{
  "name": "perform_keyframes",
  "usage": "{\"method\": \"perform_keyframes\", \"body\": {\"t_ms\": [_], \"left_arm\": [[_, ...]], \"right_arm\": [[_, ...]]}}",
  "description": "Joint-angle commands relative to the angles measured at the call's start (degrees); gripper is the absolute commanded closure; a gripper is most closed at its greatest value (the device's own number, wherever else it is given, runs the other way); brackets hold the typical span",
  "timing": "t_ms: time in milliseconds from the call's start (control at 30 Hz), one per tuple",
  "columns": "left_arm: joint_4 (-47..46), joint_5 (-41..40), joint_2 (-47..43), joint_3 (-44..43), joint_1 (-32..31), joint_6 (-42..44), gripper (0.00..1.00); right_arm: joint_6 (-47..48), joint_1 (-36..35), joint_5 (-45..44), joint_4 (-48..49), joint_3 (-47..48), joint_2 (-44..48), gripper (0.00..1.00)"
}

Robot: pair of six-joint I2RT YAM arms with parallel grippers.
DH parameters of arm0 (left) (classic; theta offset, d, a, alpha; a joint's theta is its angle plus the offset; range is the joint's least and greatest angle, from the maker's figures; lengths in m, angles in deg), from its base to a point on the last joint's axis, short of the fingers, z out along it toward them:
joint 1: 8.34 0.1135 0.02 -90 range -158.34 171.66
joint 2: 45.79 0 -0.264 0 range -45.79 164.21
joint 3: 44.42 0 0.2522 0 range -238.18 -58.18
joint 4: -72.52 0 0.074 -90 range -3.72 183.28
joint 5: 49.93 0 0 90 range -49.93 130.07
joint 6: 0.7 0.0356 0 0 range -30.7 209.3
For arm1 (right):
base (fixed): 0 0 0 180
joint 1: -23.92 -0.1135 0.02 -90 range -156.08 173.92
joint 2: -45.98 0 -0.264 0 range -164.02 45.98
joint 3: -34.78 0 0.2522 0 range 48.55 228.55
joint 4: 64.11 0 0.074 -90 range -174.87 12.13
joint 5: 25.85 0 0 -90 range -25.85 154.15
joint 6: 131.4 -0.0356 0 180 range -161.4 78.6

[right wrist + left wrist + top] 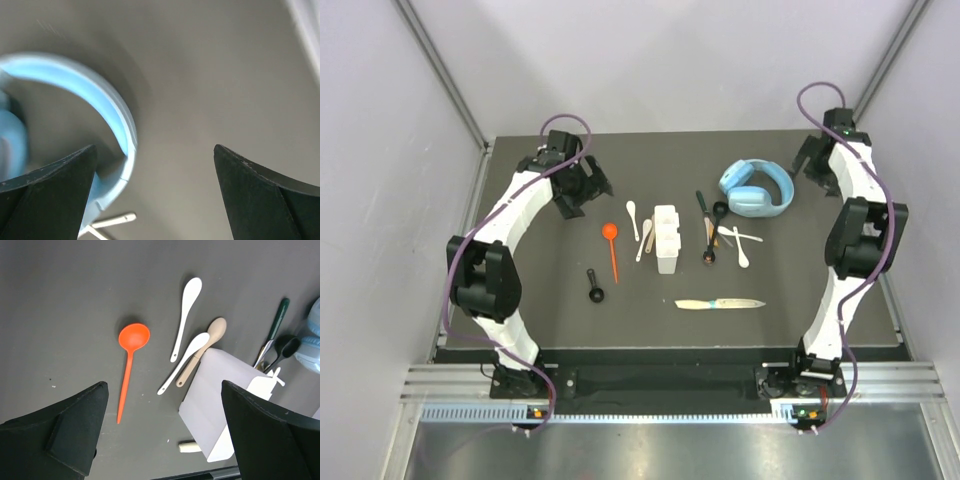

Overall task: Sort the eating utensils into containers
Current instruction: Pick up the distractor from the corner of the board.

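Observation:
The white divided caddy (pixel 666 238) stands mid-table and also shows in the left wrist view (pixel 220 400). Left of it lie an orange-red spoon (pixel 611 248) (pixel 131 360), a white spoon (pixel 632 218) (pixel 187 310), a beige spoon (pixel 644 240) (pixel 205 347) and a black scoop (pixel 594 287). To its right are black spoons (pixel 712 235) and white spoons (pixel 740 240). A wooden-handled knife (pixel 720 303) lies nearer the front. My left gripper (pixel 588 195) (pixel 164 385) hangs open near the orange spoon's bowl. My right gripper (pixel 805 165) (pixel 155 147) is open at the back right, holding nothing.
Light-blue headphones (pixel 757 187) lie at the back right, their band (pixel 110 100) just left of my right fingers. A second white spoon (pixel 185 362) lies beside the beige one. A green-handled utensil (pixel 275 330) lies beyond the caddy. Walls close in on both sides.

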Motion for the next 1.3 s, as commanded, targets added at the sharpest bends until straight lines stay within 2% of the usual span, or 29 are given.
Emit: {"method": "perform_keyframes", "body": {"t_ms": [0, 167, 733, 767, 867, 900, 933, 967, 1167, 1200, 1267], "left_arm": [[-1.60, 0.30, -3.83, 2.04, -0.21, -0.13, 0.01], [-2.65, 1.71, -3.13, 2.75, -0.21, -0.31, 0.01], [-2.30, 1.53, -1.98, 2.22, -0.30, 1.71, 0.01], [-2.48, 1.62, -1.98, 2.22, -0.22, 1.71, 0.01], [-2.31, 1.62, -1.89, 2.13, -0.22, 1.80, 0.01], [-2.30, 1.62, -1.89, 1.95, -0.21, 1.89, 0.01], [-2.30, 1.62, -1.89, 1.95, -0.21, 1.89, 0.01], [-2.30, 1.53, -1.89, 1.87, -0.21, 1.89, 0.01], [-2.13, 1.62, -1.63, 1.87, -0.30, 1.89, 0.01], [-2.13, 1.62, -1.63, 1.78, -0.22, 1.89, 0.01], [-2.22, 1.62, -1.28, 1.16, -0.30, 1.80, 0.01]], "right_arm": [[0.52, -1.76, 2.13, -1.03, -5.82, 3.77, 0.00], [0.26, -3.87, 2.66, 2.05, -12.70, 4.92, 0.00], [-1.93, -4.31, -2.96, 3.10, -12.62, -1.85, 0.00], [-1.93, -4.31, -3.31, 3.27, -12.79, -2.11, 0.03], [-2.11, -4.31, -3.14, 4.86, -13.32, -2.37, 0.14], [-2.28, -4.31, -2.97, 5.03, -13.32, -2.46, 0.26], [-2.37, -4.31, -2.79, 5.12, -13.06, -2.64, 0.30], [-2.29, -4.31, -2.18, 5.21, -12.97, -3.08, 0.41], [-1.76, -4.31, -0.16, 6.44, -12.27, -4.04, 0.65], [-1.85, -4.31, 0.02, 6.35, -12.09, -4.13, 0.82], [-1.50, -4.31, 0.55, 6.44, -11.83, -4.40, 0.89]]}}
